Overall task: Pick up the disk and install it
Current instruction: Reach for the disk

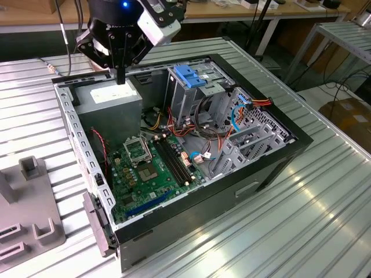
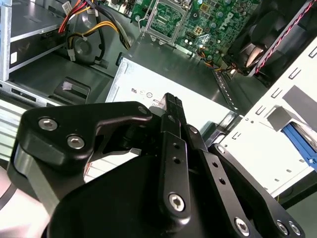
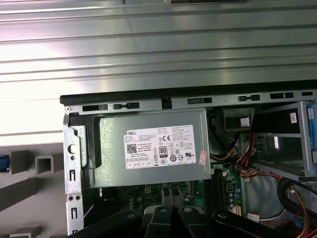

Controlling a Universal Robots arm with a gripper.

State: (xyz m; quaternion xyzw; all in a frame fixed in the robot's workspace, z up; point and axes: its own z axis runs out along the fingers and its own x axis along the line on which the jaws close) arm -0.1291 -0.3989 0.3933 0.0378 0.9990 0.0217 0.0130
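My gripper [image 1: 120,76] hangs shut and empty just above the grey power supply [image 1: 110,99] in the back corner of the open computer case [image 1: 272,156]. In the second wrist view its black fingertips [image 2: 170,100] are pressed together over the supply's label. Of the disk I see only a strip of bright blue rail [image 2: 301,143] past the case's perforated end wall. A blue sliver [image 3: 3,163] also lies at the grey fixture's edge in the first wrist view. The rest of the disk is hidden. It lies off to the side, apart from the gripper.
A tall metal drive cage with a fixed blue bracket [image 1: 188,75] stands beside the power supply. The green motherboard [image 1: 148,168] and loose cables [image 1: 243,107] fill the case floor. A grey slotted fixture [image 1: 29,214] sits on the ribbed metal table [image 1: 324,220] at the exterior view's left.
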